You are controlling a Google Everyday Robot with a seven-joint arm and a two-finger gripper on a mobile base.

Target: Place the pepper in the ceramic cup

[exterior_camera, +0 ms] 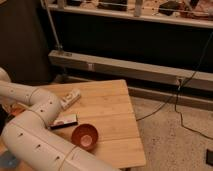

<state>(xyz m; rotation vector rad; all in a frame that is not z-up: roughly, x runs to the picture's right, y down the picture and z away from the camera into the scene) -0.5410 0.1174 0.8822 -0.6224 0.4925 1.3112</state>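
My gripper is out of view: the white arm rises from the bottom, bends at an elbow over the left part of the wooden table, and runs off the left edge. A small orange patch shows between the arm segments at the left; I cannot tell if it is the pepper. A blue shape shows at the bottom left corner, mostly hidden by the arm; I cannot tell if it is the ceramic cup.
A glossy red-brown bowl sits near the table's front. A flat white-topped box with a black side lies left of it. A white oblong object lies by the elbow. Black cables trail on the speckled floor to the right. A metal rack stands behind.
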